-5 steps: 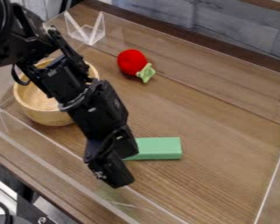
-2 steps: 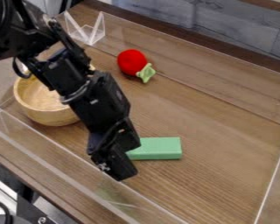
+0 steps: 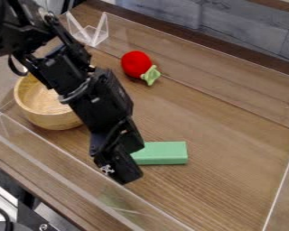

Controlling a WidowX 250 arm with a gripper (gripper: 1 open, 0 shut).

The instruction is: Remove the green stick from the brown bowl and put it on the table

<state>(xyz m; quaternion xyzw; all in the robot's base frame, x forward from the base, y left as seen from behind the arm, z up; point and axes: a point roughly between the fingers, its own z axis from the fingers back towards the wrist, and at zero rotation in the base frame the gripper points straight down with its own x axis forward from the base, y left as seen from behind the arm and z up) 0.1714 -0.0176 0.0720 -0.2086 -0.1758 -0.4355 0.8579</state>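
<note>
The green stick (image 3: 161, 153) lies flat on the wooden table (image 3: 219, 126), outside the brown bowl (image 3: 39, 106). The bowl stands at the left, partly hidden behind the black arm. My gripper (image 3: 119, 171) points down at the table just left of the stick's near end. Its black jaws stand open with nothing between them. I cannot tell whether a finger touches the stick.
A red ball-like object (image 3: 136, 61) and a small green piece (image 3: 151, 77) lie at the back of the table. Clear plastic walls (image 3: 280, 171) ring the table, with a low one along the front edge.
The stick lies where it lay before. The gripper stays open beside it and has hardly shifted.
</note>
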